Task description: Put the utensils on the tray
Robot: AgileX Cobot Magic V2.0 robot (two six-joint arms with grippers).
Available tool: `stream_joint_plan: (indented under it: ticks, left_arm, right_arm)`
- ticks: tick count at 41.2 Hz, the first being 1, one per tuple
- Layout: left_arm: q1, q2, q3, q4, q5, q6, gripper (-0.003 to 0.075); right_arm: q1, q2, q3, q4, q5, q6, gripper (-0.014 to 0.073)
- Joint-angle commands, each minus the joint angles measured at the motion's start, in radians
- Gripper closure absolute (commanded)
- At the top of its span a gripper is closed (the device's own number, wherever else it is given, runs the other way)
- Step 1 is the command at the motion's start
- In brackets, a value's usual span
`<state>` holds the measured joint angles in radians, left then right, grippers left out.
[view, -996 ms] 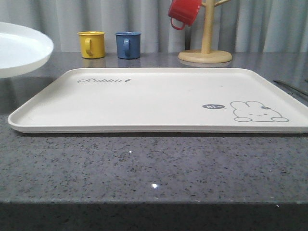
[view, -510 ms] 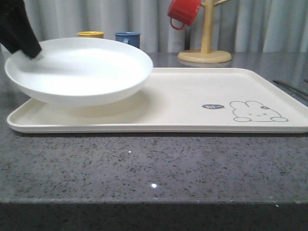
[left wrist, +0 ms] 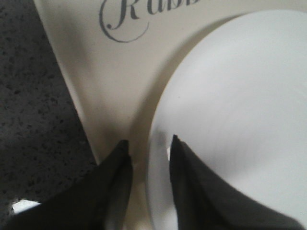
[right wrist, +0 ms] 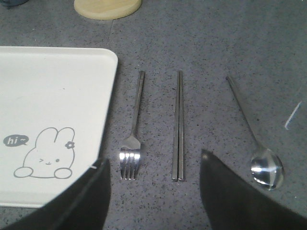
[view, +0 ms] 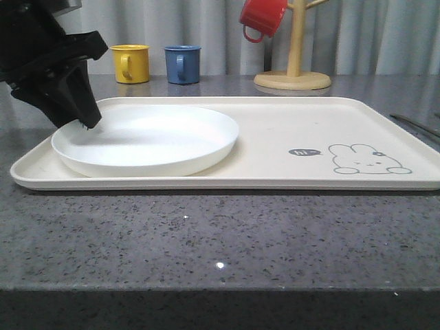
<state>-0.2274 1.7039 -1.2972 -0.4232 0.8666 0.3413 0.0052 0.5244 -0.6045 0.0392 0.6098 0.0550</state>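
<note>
Front view: your left gripper [view: 88,124] sits at the upper left of the frame, tips down at the far-left rim of the white plate [view: 148,139]. The plate lies flat on the left half of the tray [view: 289,117], which spans the middle of the frame on the grey speckled table [view: 220,240]. The rabbit drawing [view: 369,159] is at the tray's right end, uncovered.

Left wrist view: the two dark fingers [left wrist: 117,177] straddle the plate's rim [left wrist: 158,158] at lower centre, one outside over the tray, one inside over the plate. A narrow gap shows between them; they are opening to let go of the rim.

Right wrist view: your right gripper [right wrist: 153,191] is spread wide, fingers at the lower left and lower right corners, holding nothing. On the table beside the tray's edge lie the fork [right wrist: 133,139], the chopsticks [right wrist: 179,125] and the spoon [right wrist: 256,143], side by side and apart, centre to right of frame.

Background, top of the front view: yellow mug [view: 130,63], blue mug [view: 183,64], red mug [view: 262,18] hanging on a wooden stand [view: 294,69].
</note>
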Motion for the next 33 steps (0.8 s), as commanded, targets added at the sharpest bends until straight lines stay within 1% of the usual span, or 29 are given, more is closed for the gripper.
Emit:
stream_joint_plan:
  ticks: [1, 3, 7, 10, 14, 18, 27, 29, 33]
  left_arm:
    - [-0.009, -0.043, -0.057, -0.029, 0.017, 0.003, 0.0328]
    - [-0.009, -0.054, -0.073, -0.024, 0.033, 0.003, 0.0314]
    - [-0.009, -0.102, -0.086, -0.024, 0.033, 0.004, 0.0314]
    - [-0.021, -0.161, -0.086, 0.004, 0.031, 0.009, 0.0315]
    - [-0.053, -0.248, -0.084, 0.062, 0.038, 0.009, 0.0321]
    - [-0.109, -0.347, -0.065, 0.108, 0.052, 0.009, 0.0321]
    - [-0.262, -0.567, 0.061, 0.245, 0.050, 0.007, 0.0322]
    - [-0.283, -0.618, 0.110, 0.265, 0.050, 0.003, 0.0325]
    - [-0.294, -0.713, 0.192, 0.315, 0.041, -0.033, 0.0352]
  right_arm:
    - [-0.005, 0.014, -0.035, -0.007, -0.066, -0.005, 0.0150]
    - [-0.005, 0.014, -0.035, -0.007, -0.066, -0.005, 0.0150]
    - [-0.005, 0.014, -0.035, -0.007, -0.066, -0.005, 0.0150]
    - [-0.005, 0.014, -0.035, -0.007, -0.066, -0.005, 0.0150]
    - [-0.005, 0.014, -0.035, -0.007, -0.066, -0.005, 0.0150]
    - [-0.005, 0.014, -0.035, -0.007, -0.066, -0.005, 0.0150]
    - [-0.005, 0.014, -0.035, -0.007, -0.066, -0.005, 0.0150]
    - [-0.005, 0.014, -0.035, -0.007, -0.066, -0.005, 0.0150]
    - [-0.005, 0.014, -0.035, -0.006, -0.066, -0.005, 0.0150]
